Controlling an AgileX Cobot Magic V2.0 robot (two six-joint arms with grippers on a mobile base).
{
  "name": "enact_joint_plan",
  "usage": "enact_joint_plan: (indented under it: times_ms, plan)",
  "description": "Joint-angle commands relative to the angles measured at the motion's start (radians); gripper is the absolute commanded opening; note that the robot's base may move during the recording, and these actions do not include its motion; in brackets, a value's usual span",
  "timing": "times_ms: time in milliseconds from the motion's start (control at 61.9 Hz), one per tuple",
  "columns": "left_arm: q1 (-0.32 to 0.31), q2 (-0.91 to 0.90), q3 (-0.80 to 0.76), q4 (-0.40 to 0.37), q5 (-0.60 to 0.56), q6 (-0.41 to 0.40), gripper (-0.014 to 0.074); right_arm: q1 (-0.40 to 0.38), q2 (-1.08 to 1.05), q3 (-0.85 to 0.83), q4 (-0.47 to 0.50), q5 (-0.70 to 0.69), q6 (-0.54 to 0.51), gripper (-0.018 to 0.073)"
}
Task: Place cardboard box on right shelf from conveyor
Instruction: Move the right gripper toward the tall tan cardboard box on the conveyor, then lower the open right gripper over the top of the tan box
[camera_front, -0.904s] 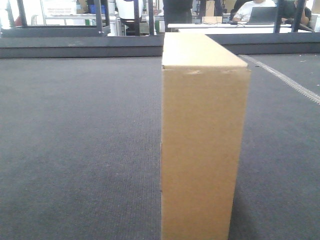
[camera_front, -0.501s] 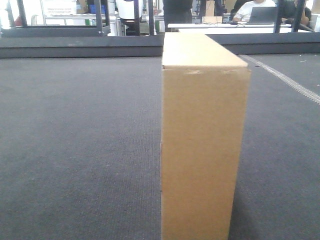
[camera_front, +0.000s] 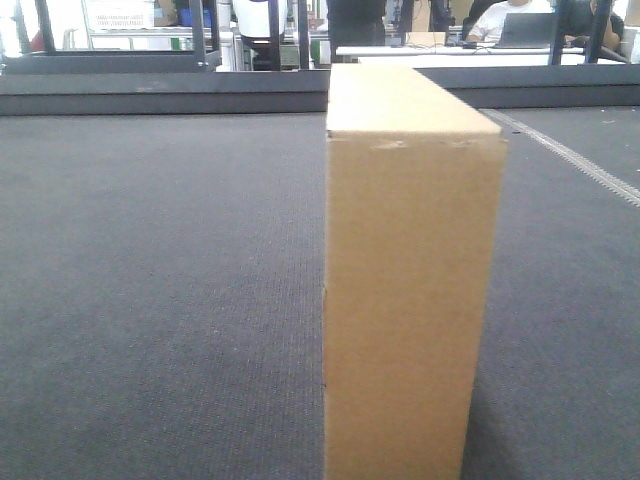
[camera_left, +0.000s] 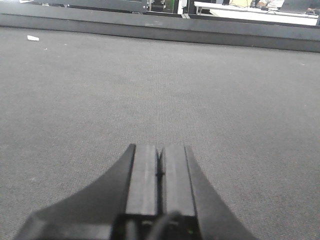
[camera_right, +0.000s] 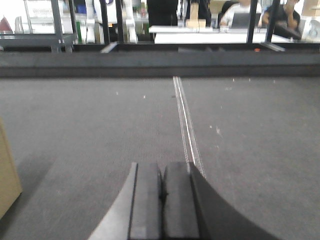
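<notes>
A plain tan cardboard box (camera_front: 410, 270) stands upright on the dark grey conveyor (camera_front: 160, 280), close in front of the front camera and slightly right of centre. In the right wrist view only a corner of the cardboard box (camera_right: 7, 180) shows at the left edge, well left of my right gripper (camera_right: 162, 167), which is shut with nothing in it above the conveyor (camera_right: 100, 120). My left gripper (camera_left: 160, 149) is also shut and empty, low over bare conveyor (camera_left: 150, 85), and the box is out of its view. The right shelf is out of view.
A dark rail (camera_front: 160, 92) edges the belt's far side. A pale seam (camera_right: 186, 125) runs along the belt just right of my right gripper. Beyond the rail are tables, metal frames and seated people (camera_front: 505, 18). A white scrap (camera_left: 33, 38) lies far left on the belt.
The box appears a little larger and shifted slightly right in the front view.
</notes>
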Motion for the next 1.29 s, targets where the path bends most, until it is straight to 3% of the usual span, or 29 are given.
enact_joint_plan:
  times_ms: [0, 258, 452, 598, 711, 856, 1276]
  plan:
    - [0.001, -0.010, -0.003, -0.003, -0.080, -0.001, -0.0119, -0.001, 0.087, -0.104, 0.007, 0.037, -0.003, 0.0031]
    - [0.001, -0.010, -0.003, -0.003, -0.080, -0.001, -0.0119, -0.001, 0.426, -0.295, 0.007, 0.362, -0.005, 0.0031]
    - [0.001, -0.010, -0.003, -0.003, -0.080, -0.001, -0.0119, 0.004, 0.634, -0.440, 0.005, 0.476, -0.004, 0.0031]
    - [0.001, -0.010, -0.003, -0.003, -0.080, -0.001, -0.0119, 0.054, 0.732, -0.548, -0.015, 0.542, 0.007, 0.0039]
    - [0.001, -0.010, -0.003, -0.003, -0.080, -0.001, -0.0119, 0.118, 0.792, -0.618, -0.049, 0.581, 0.086, 0.0188]
    - [0.001, -0.010, -0.003, -0.003, -0.080, -0.001, -0.0119, 0.216, 0.876, -0.723, -0.113, 0.645, 0.265, 0.0614]
    - [0.001, -0.010, -0.003, -0.003, -0.080, -0.001, -0.0119, 0.553, 1.213, -1.125, -0.280, 0.798, 0.649, 0.0606]
